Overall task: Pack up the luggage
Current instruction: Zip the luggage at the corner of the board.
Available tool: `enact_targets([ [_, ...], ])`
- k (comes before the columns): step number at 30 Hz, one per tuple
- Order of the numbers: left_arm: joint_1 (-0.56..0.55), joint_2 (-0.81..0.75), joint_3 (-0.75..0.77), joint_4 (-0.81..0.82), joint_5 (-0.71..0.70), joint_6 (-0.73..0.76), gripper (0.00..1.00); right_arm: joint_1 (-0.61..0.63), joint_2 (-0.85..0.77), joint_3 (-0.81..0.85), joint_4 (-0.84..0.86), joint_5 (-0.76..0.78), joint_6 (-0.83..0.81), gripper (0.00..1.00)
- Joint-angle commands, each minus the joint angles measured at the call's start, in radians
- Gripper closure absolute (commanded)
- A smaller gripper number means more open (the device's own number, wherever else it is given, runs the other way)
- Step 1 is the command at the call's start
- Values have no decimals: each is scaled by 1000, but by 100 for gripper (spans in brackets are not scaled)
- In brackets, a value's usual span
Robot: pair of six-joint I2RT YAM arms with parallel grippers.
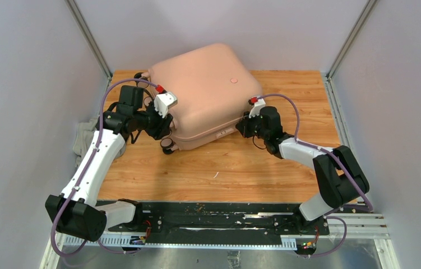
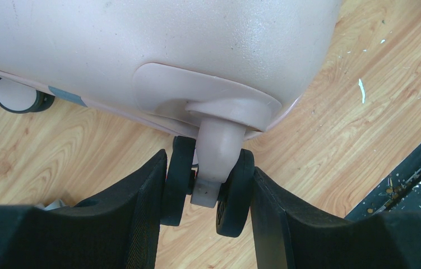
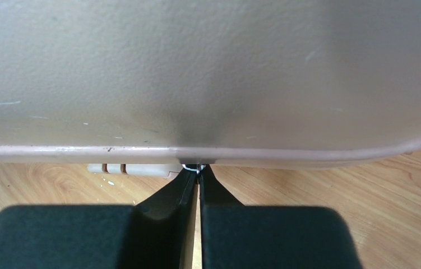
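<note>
The luggage (image 1: 208, 89), a pale pink hard-shell case, lies flat and closed at the back of the wooden table (image 1: 253, 168). My left gripper (image 1: 165, 138) is at its near left corner. In the left wrist view its fingers (image 2: 140, 213) press both sides of a black double spinner wheel (image 2: 235, 190) under the shell (image 2: 140, 39). My right gripper (image 1: 239, 128) is at the case's near right edge. In the right wrist view the jaws (image 3: 198, 171) are pinched on a small silver zipper pull just under the lid's rim (image 3: 197, 151).
A grey cloth (image 1: 83, 137) lies bunched at the table's left edge against the wall. A second wheel (image 2: 17, 95) rests on the wood. A pale zip piece (image 3: 129, 167) sits left of the right fingertips. The black rail (image 1: 213, 216) runs along the near edge.
</note>
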State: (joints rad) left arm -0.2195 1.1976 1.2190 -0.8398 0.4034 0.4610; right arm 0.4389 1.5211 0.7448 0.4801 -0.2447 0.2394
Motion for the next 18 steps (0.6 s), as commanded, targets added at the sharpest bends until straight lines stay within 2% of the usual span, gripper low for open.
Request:
enact_targets([
  [1,-7,-52,47,84,4,-26,100,7,-27,8,96,21,-18,99],
  [6,-7,-50,48,84,1,-27,100,27,-42,23,53,6,-35,100],
  [18,-9,-32,41,86,29,-35,100,254,-62,58,-65,84,-96,100],
])
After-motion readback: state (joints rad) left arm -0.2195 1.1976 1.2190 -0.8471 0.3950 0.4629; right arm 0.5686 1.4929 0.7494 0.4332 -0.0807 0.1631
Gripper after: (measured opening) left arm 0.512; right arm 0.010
